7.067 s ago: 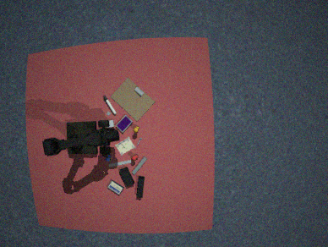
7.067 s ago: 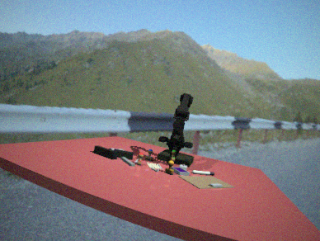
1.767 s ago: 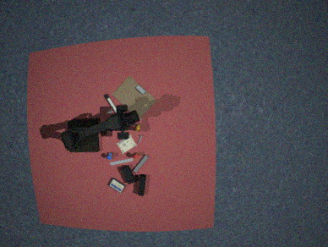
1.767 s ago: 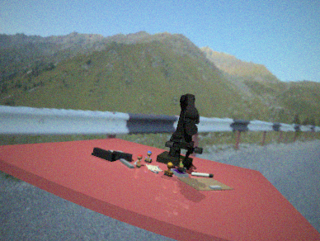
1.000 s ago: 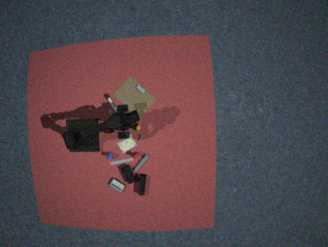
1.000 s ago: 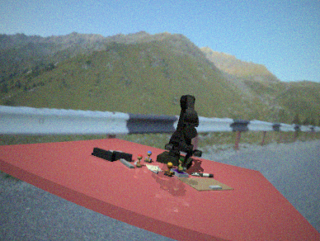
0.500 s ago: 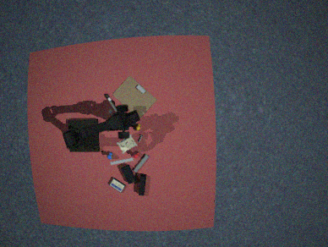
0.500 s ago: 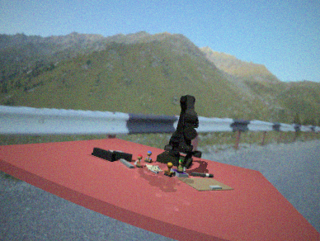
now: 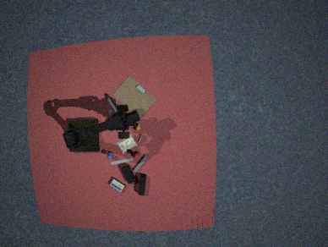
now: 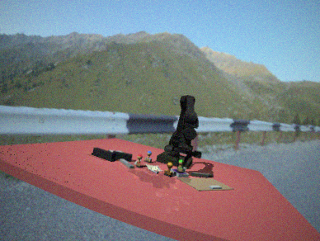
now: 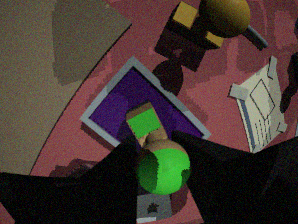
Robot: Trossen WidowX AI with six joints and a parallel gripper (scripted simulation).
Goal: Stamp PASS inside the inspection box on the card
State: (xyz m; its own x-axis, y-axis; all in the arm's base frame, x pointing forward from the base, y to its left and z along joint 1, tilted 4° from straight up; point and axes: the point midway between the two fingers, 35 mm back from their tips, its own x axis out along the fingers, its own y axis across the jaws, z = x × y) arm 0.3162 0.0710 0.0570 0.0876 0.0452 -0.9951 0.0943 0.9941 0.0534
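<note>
The stamp with a green ball knob (image 11: 165,170) (image 10: 181,162) and a green-topped block is held upright by my gripper (image 11: 153,139), which is shut on its neck. Its block is over the purple ink pad (image 11: 107,112) (image 10: 181,174) in a grey frame. I cannot tell whether its face touches the pad. The white card (image 11: 249,114) (image 9: 127,144) (image 10: 153,168) lies to the right of the pad in the wrist view, with small grey pieces at its corners. An empty box outline and some lines are printed on it.
A yellow-knobbed stamp (image 11: 225,15) (image 9: 138,127) (image 10: 169,169) stands near the pad. A tan board (image 11: 30,75) (image 9: 131,92) (image 10: 206,184) lies at the other side. Red-knobbed (image 10: 139,158) and blue-knobbed (image 9: 110,156) (image 10: 148,155) stamps stand beyond the card, near black blocks (image 9: 142,183) (image 10: 105,153).
</note>
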